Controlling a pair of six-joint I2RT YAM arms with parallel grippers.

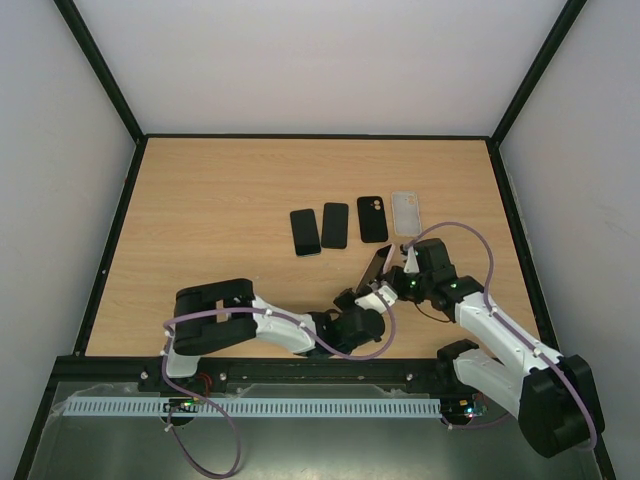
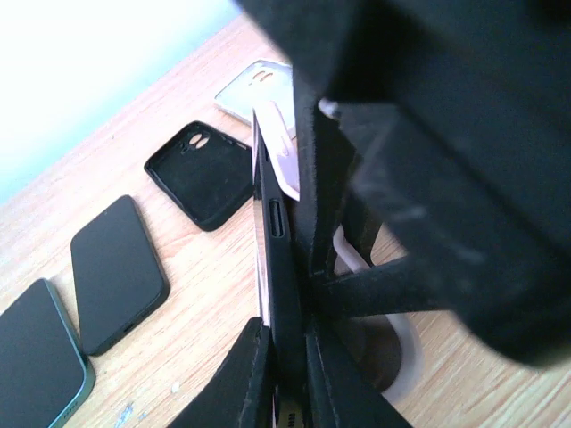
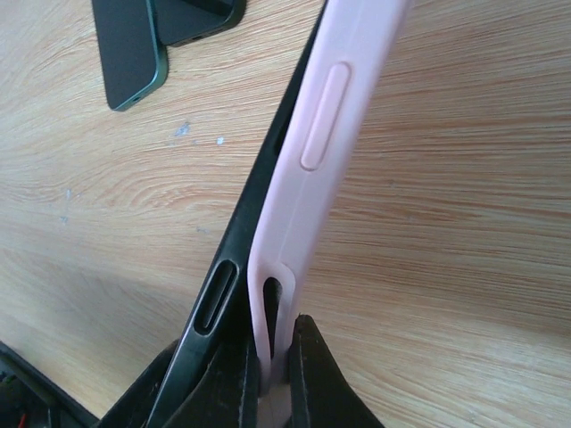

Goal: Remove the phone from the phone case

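Phone [image 1: 377,266] seen from above: where is it?

Off the bench [image 1: 220,200], tilted, near the front right. The left claw [image 1: 375,288] meets it from below and the right claw [image 1: 398,265] from the right. At that size I cannot read either grip.

And behind it?

A row lying flat: a left-hand phone [image 1: 305,232], a second phone [image 1: 334,225], an empty black case [image 1: 372,219] and a clear case [image 1: 406,213].

What does the left wrist camera show?

The left claw [image 2: 281,392] is narrow, its fingers [image 2: 241,383] pinched on the phone's black edge [image 2: 278,259], which is seen edge-on. The pink phone case [image 2: 284,169] shows only as a sliver just behind the phone. The blurred black bulk of the right claw fills the right half of the view and hides the rest. The black case [image 2: 201,174] is whole, the clear case [image 2: 254,89] is partly covered, and the left-hand phone [image 2: 36,357] is cut off by the frame.

And the right wrist camera?

The right claw [image 3: 268,383] is narrow too, clamped on the phone case wall [image 3: 330,152] at its lower end, beside a slot cut-out. The phone [image 3: 219,308] runs along the case's left side. Its near end stands apart from the pink wall, and farther up the two edges close together. The top of both is cut off, so I cannot tell whether that end sits inside the case. Only the corners of the two flat phones show at the top left.
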